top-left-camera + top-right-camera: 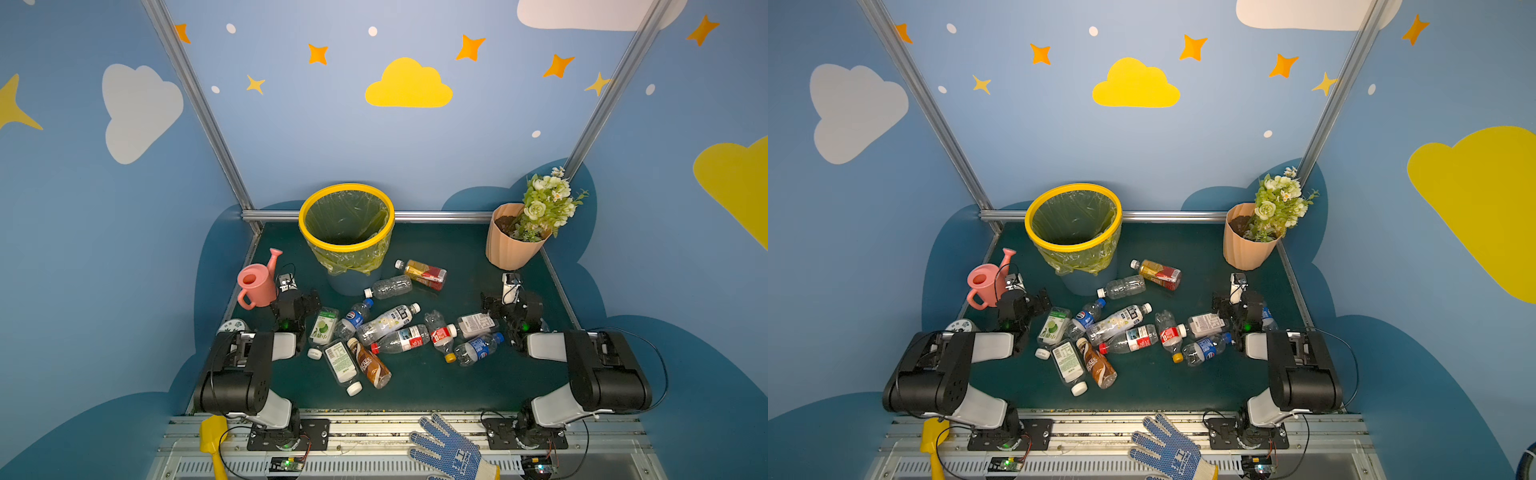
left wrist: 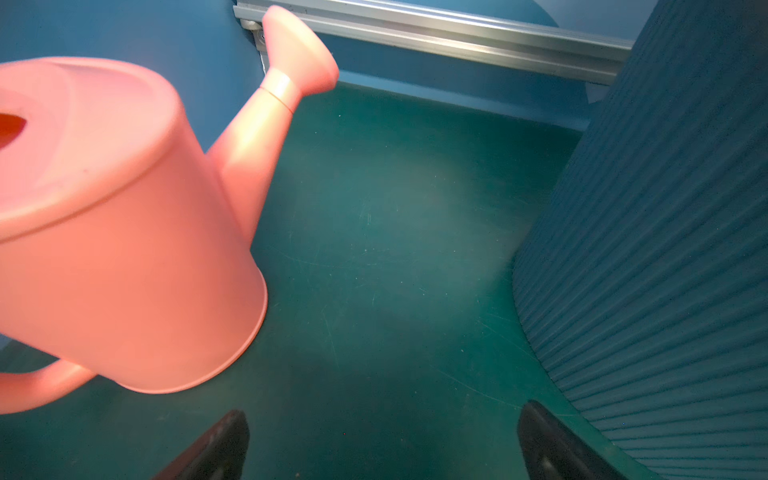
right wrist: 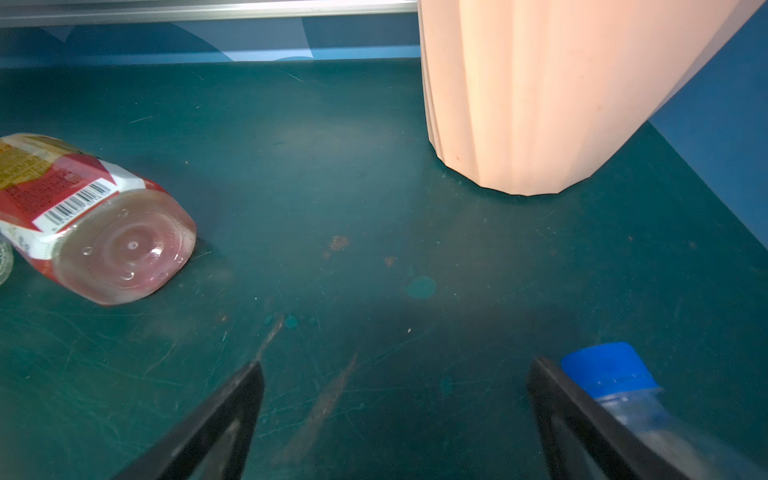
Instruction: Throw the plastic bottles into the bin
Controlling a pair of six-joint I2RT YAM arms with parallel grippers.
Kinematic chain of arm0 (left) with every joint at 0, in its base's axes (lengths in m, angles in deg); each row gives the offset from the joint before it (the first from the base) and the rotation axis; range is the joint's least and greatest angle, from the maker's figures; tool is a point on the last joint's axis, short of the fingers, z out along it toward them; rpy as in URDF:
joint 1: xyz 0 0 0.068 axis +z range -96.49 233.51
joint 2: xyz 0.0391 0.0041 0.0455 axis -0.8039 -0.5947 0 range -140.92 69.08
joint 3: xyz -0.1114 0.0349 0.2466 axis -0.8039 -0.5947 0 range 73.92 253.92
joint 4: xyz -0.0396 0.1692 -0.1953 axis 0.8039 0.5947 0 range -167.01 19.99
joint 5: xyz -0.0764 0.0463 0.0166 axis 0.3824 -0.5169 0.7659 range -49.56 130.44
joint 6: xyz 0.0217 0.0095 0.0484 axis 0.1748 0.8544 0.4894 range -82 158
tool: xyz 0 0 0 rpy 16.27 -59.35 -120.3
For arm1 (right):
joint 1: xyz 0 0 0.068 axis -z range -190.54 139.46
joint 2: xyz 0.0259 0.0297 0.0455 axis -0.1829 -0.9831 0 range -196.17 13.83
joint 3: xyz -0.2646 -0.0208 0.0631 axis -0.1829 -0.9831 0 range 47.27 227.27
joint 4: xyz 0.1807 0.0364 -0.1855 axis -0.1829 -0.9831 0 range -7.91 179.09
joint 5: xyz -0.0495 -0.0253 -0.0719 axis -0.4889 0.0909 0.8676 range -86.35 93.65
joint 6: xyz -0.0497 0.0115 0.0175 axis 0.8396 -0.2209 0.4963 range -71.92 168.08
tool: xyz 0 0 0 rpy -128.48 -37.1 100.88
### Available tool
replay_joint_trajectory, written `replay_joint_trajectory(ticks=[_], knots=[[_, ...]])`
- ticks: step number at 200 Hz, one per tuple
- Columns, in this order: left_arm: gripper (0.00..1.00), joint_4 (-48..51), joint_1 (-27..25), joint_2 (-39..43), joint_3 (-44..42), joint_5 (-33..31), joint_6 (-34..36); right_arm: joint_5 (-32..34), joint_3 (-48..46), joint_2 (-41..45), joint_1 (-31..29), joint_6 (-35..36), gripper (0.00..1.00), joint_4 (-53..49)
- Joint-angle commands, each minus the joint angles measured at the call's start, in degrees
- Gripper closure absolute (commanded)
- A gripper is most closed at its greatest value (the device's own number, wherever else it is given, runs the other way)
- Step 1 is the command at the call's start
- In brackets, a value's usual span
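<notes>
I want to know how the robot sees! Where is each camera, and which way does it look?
Top views: high at the front, looking down on bottles, bin, left arm and right arm.
Left wrist: low, facing the back rail between watering can and bin; the open left hand shows.
Right wrist: low, facing the flower pot; the open right hand shows.
Shared: red-label bottle, in right wrist and top views.

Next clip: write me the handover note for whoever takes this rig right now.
Left gripper: open, empty, low over the mat between watering can and bin.
Right gripper: open, empty; a blue-capped bottle lies just outside one of its fingers.
Plastic bottles: on the mat, mostly clustered in the middle, two nearer the bin.
Done: nothing; no bottle shows in the bin.
Left: every bottle.
</notes>
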Motion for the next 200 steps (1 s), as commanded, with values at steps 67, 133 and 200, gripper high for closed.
replay_joint_trajectory(ticks=[67, 133, 200], knots=[[0.0, 22.5, -0.2, 12.0, 8.7, -9.0, -5.3, -1.6, 9.9, 8.9, 0.0, -0.7, 0.04, -23.7], [0.0, 42.5, -2.9, 35.6, 7.8, -13.4, -18.4, 8.9, 27.9, 15.5, 0.3, -6.7, 0.05, -63.7], [0.0, 47.7, -6.8, 46.5, 5.6, -11.8, -20.6, 14.5, 32.4, 12.9, 4.2, -8.1, 0.05, -76.9]])
